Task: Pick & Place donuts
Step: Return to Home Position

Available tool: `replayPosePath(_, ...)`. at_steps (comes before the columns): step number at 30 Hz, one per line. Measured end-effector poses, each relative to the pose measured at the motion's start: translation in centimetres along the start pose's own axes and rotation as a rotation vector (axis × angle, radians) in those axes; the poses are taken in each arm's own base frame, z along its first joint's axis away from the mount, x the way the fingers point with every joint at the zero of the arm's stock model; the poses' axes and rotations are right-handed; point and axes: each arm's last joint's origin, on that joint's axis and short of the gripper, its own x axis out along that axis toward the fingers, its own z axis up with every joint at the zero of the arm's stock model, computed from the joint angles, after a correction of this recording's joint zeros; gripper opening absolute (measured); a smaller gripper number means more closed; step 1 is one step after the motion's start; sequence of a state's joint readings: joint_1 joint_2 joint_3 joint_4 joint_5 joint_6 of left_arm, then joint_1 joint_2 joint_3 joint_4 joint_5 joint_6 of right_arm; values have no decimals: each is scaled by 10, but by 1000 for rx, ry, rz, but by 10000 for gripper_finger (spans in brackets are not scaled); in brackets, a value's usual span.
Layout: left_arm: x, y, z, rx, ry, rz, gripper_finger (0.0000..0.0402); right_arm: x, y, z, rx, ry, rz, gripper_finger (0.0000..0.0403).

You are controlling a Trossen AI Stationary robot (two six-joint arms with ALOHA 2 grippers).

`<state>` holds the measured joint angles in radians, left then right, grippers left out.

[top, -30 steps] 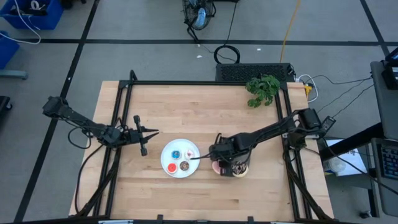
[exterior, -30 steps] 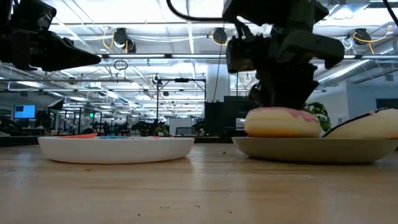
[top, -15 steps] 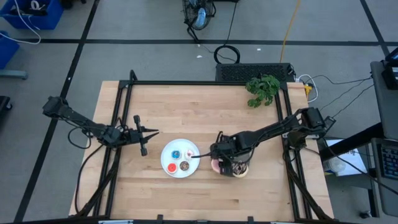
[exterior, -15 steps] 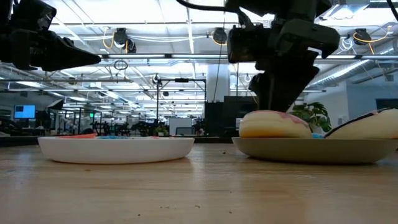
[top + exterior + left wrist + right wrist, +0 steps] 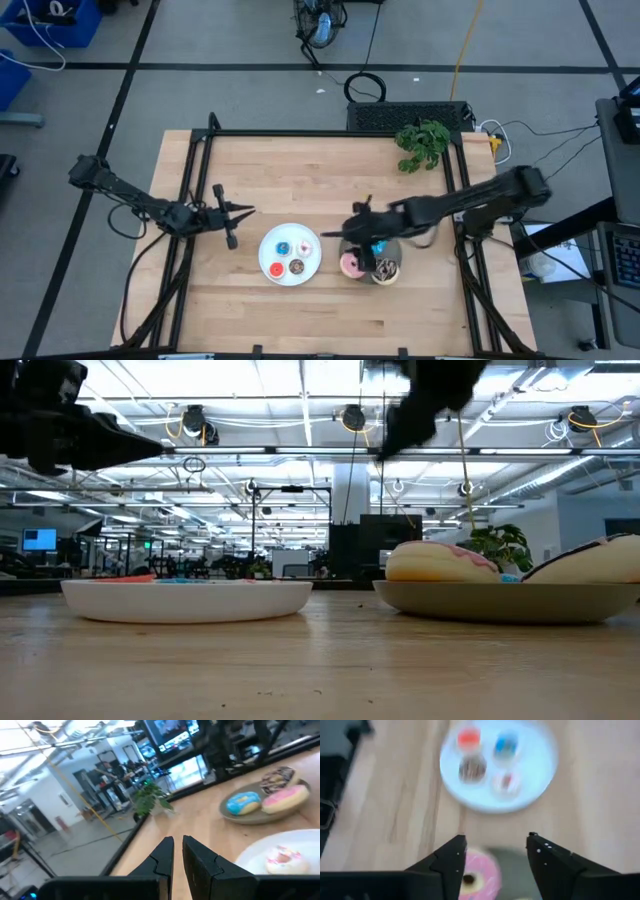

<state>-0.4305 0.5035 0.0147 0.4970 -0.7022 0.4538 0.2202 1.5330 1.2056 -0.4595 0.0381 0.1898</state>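
Note:
A white plate (image 5: pixel 290 256) holds the four tiny donuts: blue (image 5: pixel 283 247), white-pink (image 5: pixel 305 246), red (image 5: pixel 275 268) and brown (image 5: pixel 297 266). To its right, a grey plate (image 5: pixel 366 255) carries the pink donut (image 5: pixel 350 265), the chocolate sprinkled donut (image 5: pixel 385 268) and the bright blue donut (image 5: pixel 378 247). My right gripper (image 5: pixel 496 839) hangs open and empty above the gap between the plates, with the pink donut (image 5: pixel 477 875) below it. My left gripper (image 5: pixel 245 212) waits shut, left of the white plate, above the table.
A small green plant (image 5: pixel 422 142) stands near the table's far right corner. A dark frame rail (image 5: pixel 200 190) runs along the table's edges. Bare wood shows on the far half and along the near edge of the table (image 5: pixel 300 170).
My right gripper has risen from low over the grey plate, where it stood at the pink donut, and now hangs well above both plates. The pink donut shifted slightly on the grey plate and lies there with the other two donuts.

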Motion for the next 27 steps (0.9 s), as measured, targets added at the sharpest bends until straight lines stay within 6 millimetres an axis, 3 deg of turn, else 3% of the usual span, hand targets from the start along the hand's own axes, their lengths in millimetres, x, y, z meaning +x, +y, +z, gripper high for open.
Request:
replayPosePath(3,0,2,2,-15,-11,38,47,-45,5,3,-84,-158,-22,155)
replayPosePath(5,0,3,3,-52,-20,42,47,-71,7,-6,-100,-262,-18,119)
replayPosePath(9,1,7,15,-111,-57,58,40,-103,5,-52,-98,-456,-64,28)
replayPosePath(12,1,7,20,-109,-63,49,9,-106,-5,-92,-49,-574,-50,11)
replayPosePath(16,2,10,22,-109,-75,66,4,-103,-20,-130,-60,-793,-52,7)
replayPosePath(19,3,13,24,-116,-103,70,5,-98,-30,-156,-58,-862,-72,2)
replayPosePath(27,4,15,20,-95,-113,-6,3,-95,-39,-192,-98,-903,-55,1)
